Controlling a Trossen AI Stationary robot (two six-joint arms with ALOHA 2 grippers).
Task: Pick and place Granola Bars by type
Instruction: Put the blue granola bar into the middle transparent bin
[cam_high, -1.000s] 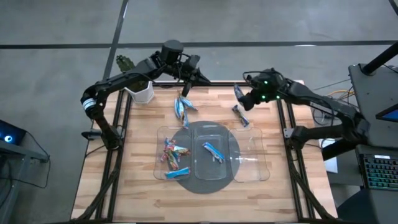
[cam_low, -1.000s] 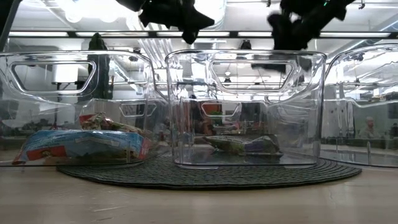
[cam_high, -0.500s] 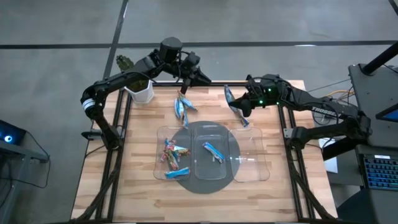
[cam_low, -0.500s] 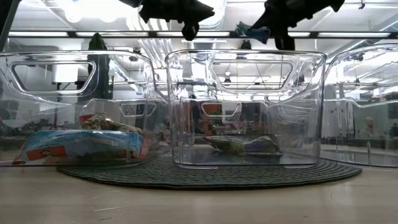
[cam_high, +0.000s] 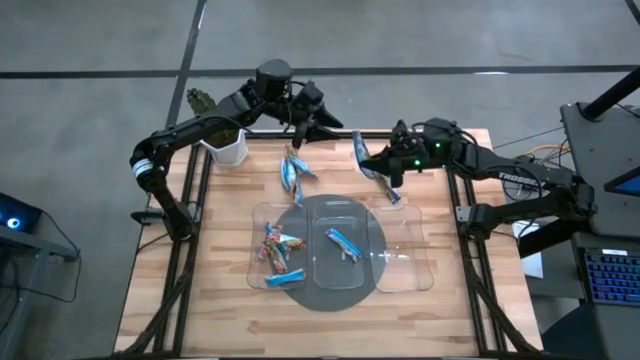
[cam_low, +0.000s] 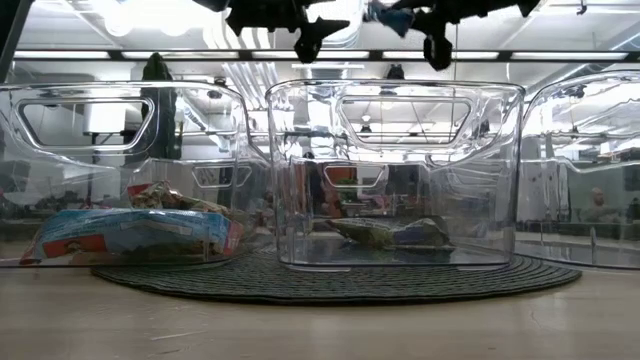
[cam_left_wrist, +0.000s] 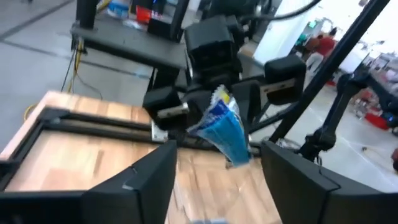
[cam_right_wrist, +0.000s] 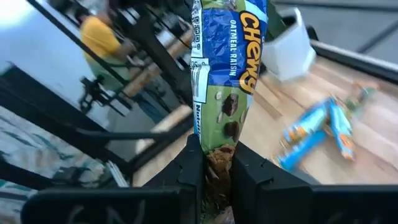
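Above the table's far edge — right pincer (cam_high: 366, 160) clamps a blue bar (cam_high: 358, 146).

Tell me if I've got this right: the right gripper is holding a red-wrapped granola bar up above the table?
Not quite: the granola bar in the right gripper has a blue and green wrapper, not red, as the right wrist view shows. It is indeed held up above the table.

Blue-green granola bar (cam_right_wrist: 227, 68) (yellow lettering), black tool (cam_right_wrist: 211, 171).
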